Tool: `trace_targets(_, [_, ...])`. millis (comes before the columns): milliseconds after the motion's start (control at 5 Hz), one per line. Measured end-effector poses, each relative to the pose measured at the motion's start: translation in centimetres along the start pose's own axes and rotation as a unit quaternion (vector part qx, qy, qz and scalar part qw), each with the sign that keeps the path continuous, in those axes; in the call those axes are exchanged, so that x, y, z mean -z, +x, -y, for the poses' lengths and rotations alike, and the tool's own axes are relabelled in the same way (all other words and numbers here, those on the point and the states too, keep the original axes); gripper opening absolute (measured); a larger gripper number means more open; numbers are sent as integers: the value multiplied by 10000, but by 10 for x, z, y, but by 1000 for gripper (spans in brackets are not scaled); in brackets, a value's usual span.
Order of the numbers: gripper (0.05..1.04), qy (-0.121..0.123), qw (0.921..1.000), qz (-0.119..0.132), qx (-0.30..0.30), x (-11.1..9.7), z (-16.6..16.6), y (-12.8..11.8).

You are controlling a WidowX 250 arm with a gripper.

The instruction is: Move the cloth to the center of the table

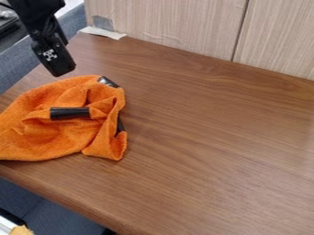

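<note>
Since the cloth (58, 137) looks soft, we should pinch its right fold; end effector (61, 70) state: we cannot tell, though it is above the table.

Before you: one brown wood-grain table (215, 151); behind it, a pale panelled wall (171, 23) with a dark seam (240, 30). At the wall's foot, whitish tape (101, 32). To your picture's left, blue-grey fabric (18, 66). Soft sheen at the table's right.

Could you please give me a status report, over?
Gripper near orange cloth. Cloth bunched on left of table, off-center. Black pieces amid its folds.
</note>
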State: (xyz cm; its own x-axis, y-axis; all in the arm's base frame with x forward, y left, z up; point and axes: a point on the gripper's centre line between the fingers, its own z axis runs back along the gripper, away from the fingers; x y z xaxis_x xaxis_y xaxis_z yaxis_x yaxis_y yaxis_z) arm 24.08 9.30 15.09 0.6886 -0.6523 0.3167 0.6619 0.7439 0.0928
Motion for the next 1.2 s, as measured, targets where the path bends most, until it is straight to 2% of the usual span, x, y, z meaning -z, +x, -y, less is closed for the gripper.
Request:
trace_targets(200, [1001,-86,10000,-27,-26,4,2,-1])
trace_targets(600, [1001,-385,9985,-180,354,20,17,-4])
trace_targets(800, [1001,-585,9962,-361,531,35,29,-12])
trace_targets(1200, [1001,-772,9917,-817,620,64,33,-31])
